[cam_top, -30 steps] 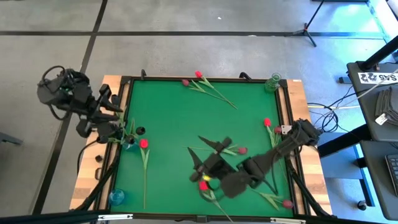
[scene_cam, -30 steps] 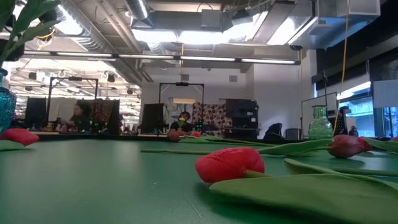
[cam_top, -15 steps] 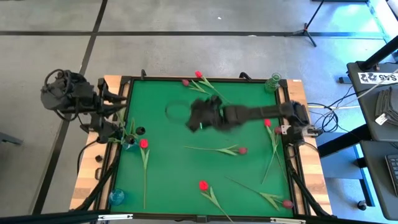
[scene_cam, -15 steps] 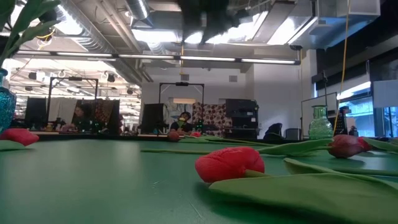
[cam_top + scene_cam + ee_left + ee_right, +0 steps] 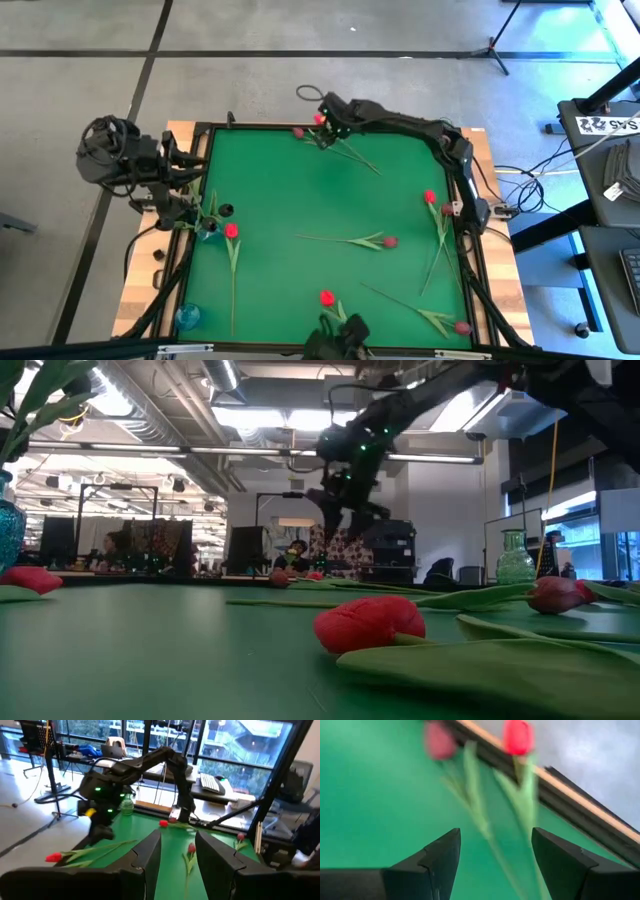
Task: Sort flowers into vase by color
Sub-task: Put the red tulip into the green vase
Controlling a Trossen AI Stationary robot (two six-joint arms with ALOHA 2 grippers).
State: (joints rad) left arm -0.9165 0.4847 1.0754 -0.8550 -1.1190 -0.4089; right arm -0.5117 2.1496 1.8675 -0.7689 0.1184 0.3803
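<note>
Green felt at top centre carries two tulips (image 5: 335, 143); the right gripper (image 5: 325, 124), jaws spread and empty, should straddle one stem low before closing.

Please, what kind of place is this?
Probably a robotics lab or open workshop: a green table on bare concrete, exposed ceiling ducts, and desks with a keyboard beside large windows.
</note>
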